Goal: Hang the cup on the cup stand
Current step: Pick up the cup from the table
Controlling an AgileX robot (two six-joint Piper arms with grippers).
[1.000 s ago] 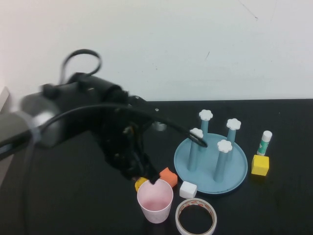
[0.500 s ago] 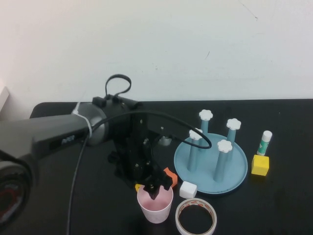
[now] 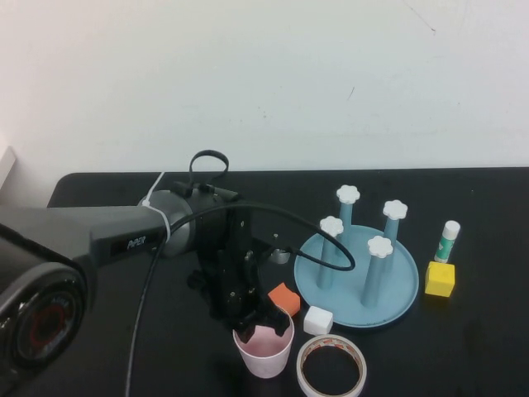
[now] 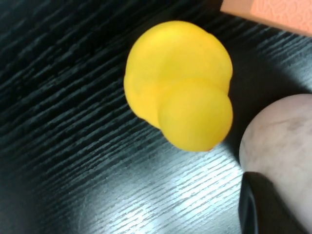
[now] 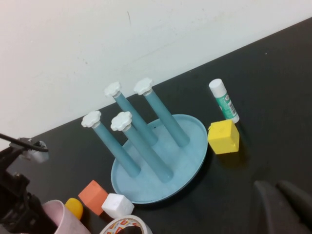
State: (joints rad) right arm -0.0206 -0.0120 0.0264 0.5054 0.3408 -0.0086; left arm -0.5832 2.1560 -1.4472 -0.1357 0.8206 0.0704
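Observation:
The pale pink cup (image 3: 264, 354) stands upright near the table's front edge, left of the tape roll. My left gripper (image 3: 263, 326) reaches down onto its far rim and is shut on the cup wall. In the left wrist view one black finger (image 4: 253, 210) lies against the cup (image 4: 285, 134). The light blue cup stand (image 3: 402, 291) with four white-capped pegs stands to the right of the cup, and its base (image 5: 192, 146) also shows in the right wrist view. My right gripper (image 5: 279, 197) hovers shut over bare table, apart from the stand, holding nothing.
A yellow rounded toy (image 4: 180, 112) lies beside the cup. An orange block (image 3: 283, 297) and a white cube (image 3: 317, 320) sit between cup and stand. A white tape roll (image 3: 331, 368) lies front right of the cup. A yellow cube (image 3: 439, 279) and a glue stick (image 3: 447, 241) are right of the stand.
My left arm has swung in and lowered, bringing its gripper from behind the cup down onto the cup's far rim. The yellow toy is now hidden under it in the high view.

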